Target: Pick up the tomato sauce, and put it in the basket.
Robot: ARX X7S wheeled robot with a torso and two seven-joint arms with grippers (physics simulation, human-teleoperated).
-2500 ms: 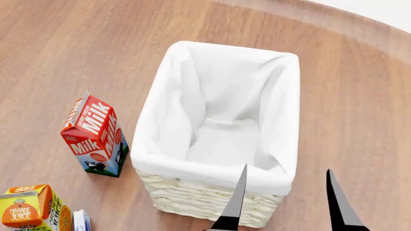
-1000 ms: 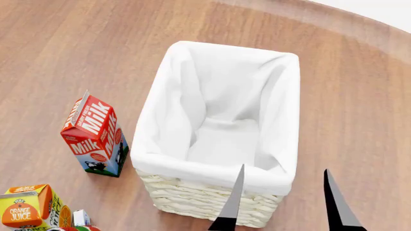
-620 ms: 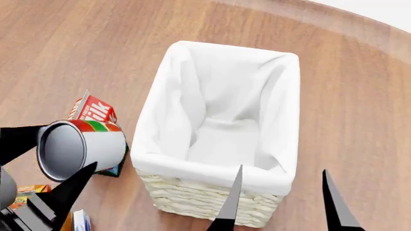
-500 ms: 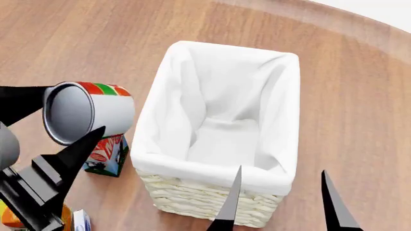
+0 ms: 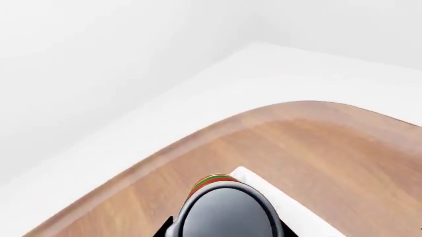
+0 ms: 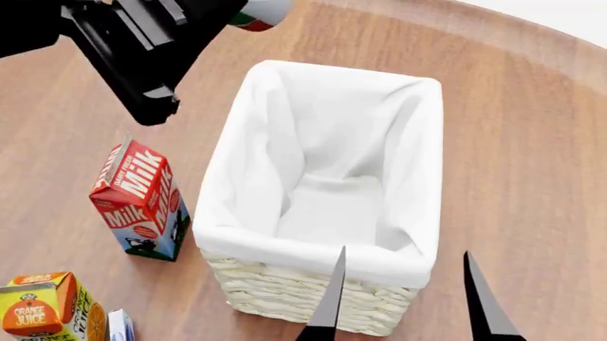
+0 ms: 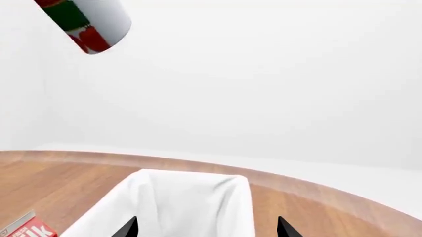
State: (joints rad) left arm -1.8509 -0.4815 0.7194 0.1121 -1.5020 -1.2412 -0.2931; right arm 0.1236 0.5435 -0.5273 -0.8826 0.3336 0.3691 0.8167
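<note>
The tomato sauce can [image 6: 264,10], with its red and green label, is held high at the head view's top edge, above the table just off the basket's far left corner. My left gripper [image 6: 224,11] is shut on it. In the left wrist view the can's silvery top [image 5: 228,215] fills the space between the jaws. It also shows in the right wrist view [image 7: 89,24], up in the air. The cream wicker basket [image 6: 284,295] with its white cloth lining stands in the middle and holds nothing. My right gripper [image 6: 403,312] is open and empty at the basket's near edge.
A red milk carton [image 6: 141,199] stands just left of the basket. An orange juice carton [image 6: 43,312] and a small blue-and-white pack [image 6: 121,325] are at the near left. The round wooden table's edge [image 6: 531,35] curves across the far right.
My left arm has lifted the can from low at the near left, past the milk carton, up to the far left of the basket. My right gripper has shifted slightly left.
</note>
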